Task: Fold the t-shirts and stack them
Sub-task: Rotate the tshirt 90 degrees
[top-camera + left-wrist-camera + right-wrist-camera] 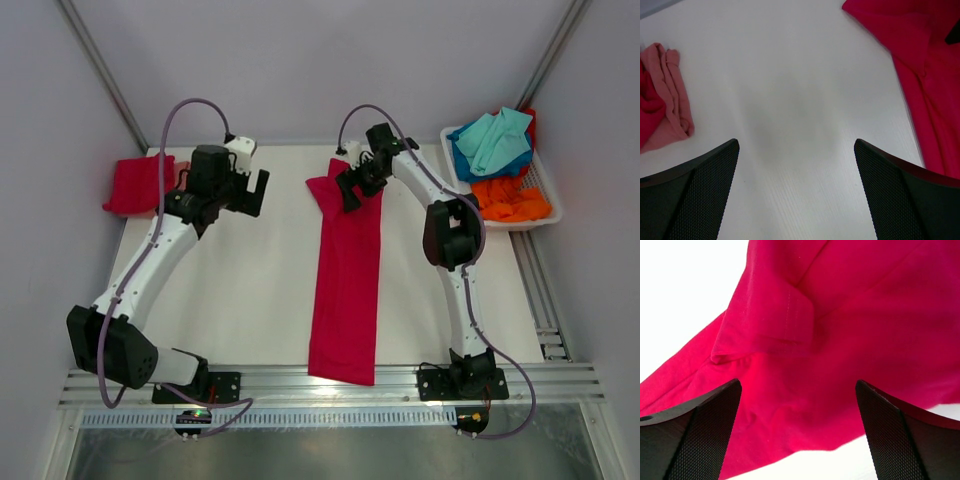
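A crimson t-shirt [346, 280] lies as a long narrow strip down the middle of the table, its far end rumpled. My right gripper [351, 194] hangs open just above that far end; in the right wrist view its jaws [798, 382] stand wide apart over the crimson cloth [840, 340], holding nothing. To the left of the strip's far end, my left gripper [253, 198] is open over bare table [796, 142], with the shirt's edge [925, 65] at its right. A folded crimson and salmon-pink pile [136, 185] [667, 105] sits at the far left.
A white basket [541, 205] at the far right holds teal [497, 140], blue and orange [512, 198] t-shirts in a heap. Grey walls close in the back and sides. A metal rail [330, 385] runs along the near edge by the arm bases.
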`<state>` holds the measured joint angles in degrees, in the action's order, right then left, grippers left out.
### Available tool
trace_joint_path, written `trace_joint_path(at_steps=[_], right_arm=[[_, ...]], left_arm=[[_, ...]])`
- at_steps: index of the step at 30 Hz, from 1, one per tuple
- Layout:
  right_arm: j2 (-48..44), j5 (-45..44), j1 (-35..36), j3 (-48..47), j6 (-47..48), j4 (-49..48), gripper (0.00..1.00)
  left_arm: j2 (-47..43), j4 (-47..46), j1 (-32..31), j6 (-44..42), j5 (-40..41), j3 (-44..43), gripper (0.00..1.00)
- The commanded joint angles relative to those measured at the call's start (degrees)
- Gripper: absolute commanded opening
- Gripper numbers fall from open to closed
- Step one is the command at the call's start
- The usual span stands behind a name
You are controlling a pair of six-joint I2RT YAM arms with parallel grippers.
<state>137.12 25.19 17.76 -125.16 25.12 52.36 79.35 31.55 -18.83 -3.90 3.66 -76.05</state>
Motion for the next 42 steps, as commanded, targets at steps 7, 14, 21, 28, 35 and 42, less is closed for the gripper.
trace_joint_path(at_steps=[7,14,21,28,35,42], right_arm=[[2.01,4.16,0.52,-2.37,-1.48,-2.17,0.99],[3.15,6.10,0.61,-3.94,-2.54,-3.32,0.99],[3.68,9.70,0.61,-3.95,-4.29,-4.54,0.99],[4.65,12.60,0.70,-4.04,-5.52,-5.16,0.99],[5.79,12.87,1.05,-3.95,-5.96,-5.42,0.99],[6.23,12.08,1.49,-4.21,-6.05,-6.30,0.99]], left_arm=[[-1.39,-0.79,2.31,2.58,-3.31,1.17,0.99],[-1.39,-0.79,2.48,3.20,-5.33,1.96,0.99],[-1.75,-1.05,2.83,3.20,-5.59,2.84,0.99],[-1.83,-1.23,3.10,3.29,-6.03,3.28,0.99],[-1.92,-1.40,3.54,3.46,-7.26,3.63,0.99],[-2.01,-1.58,3.71,3.37,-8.23,4.24,0.99]])
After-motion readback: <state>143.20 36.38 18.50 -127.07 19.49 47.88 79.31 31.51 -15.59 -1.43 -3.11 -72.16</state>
